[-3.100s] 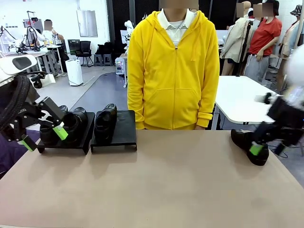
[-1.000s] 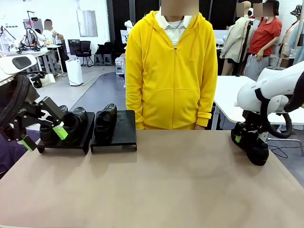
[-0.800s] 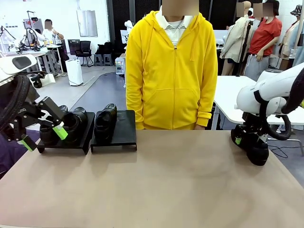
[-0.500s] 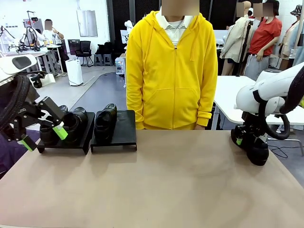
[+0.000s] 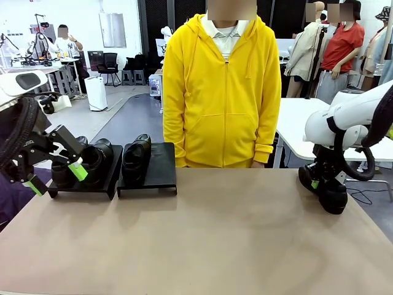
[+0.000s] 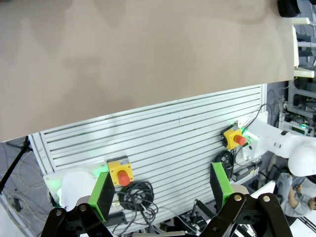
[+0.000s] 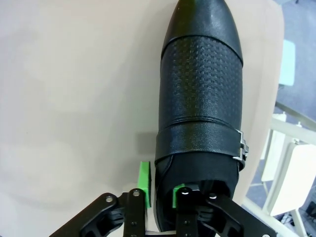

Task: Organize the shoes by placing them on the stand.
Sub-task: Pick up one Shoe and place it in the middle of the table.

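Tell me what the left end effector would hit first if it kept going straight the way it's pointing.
Probably the white slatted panel with the red buttons on yellow boxes, straight ahead of the open left end effector in its wrist view. Depth is unclear.

**Around the table**

A person in a yellow hoodie stands at the far edge of the tan table. Behind, a white table sits right. Two yellow boxes with red buttons sit on a white slatted panel.
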`<state>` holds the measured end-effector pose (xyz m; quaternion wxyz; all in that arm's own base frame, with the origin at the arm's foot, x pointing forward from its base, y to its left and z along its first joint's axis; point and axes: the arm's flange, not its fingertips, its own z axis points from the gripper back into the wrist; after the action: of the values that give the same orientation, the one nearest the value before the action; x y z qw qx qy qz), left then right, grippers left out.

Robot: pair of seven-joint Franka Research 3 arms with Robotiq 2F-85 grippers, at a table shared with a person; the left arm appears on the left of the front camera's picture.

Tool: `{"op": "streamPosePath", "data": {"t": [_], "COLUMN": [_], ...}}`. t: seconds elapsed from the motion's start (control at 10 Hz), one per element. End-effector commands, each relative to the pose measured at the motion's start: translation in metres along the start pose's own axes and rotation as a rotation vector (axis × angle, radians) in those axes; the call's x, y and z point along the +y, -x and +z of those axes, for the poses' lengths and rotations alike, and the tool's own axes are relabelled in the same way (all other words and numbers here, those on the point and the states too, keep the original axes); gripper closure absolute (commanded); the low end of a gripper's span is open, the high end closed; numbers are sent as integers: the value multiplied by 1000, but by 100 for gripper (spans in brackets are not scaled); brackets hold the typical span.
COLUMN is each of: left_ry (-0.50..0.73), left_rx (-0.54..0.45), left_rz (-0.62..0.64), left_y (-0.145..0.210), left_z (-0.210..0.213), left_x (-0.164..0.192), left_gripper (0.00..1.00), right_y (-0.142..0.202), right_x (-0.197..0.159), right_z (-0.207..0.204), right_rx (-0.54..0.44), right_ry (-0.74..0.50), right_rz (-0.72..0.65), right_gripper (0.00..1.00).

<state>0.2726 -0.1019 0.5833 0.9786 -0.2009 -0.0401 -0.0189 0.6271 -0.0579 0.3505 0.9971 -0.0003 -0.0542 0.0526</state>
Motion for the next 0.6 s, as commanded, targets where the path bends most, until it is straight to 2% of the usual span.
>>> {"op": "streamPosePath", "data": {"t": [0.0,0.4,0.5], "left_ry": [14,14,14], "left_rx": [6,6,6], "left_rz": [12,12,12], "left_y": [1,1,1], "left_z": [2,2,2], "left_x": [-1,-1,-1], "left_gripper": [0,0,0], "right_y": [-8,-1,9], "right_x": [-2,-7,-9], "right_z": [2,9,32], "right_rx": [16,6,-6], "right_ry": [27,34,31], "right_rz": [-17,-35,-51], "right_gripper": [100,100,100]}}
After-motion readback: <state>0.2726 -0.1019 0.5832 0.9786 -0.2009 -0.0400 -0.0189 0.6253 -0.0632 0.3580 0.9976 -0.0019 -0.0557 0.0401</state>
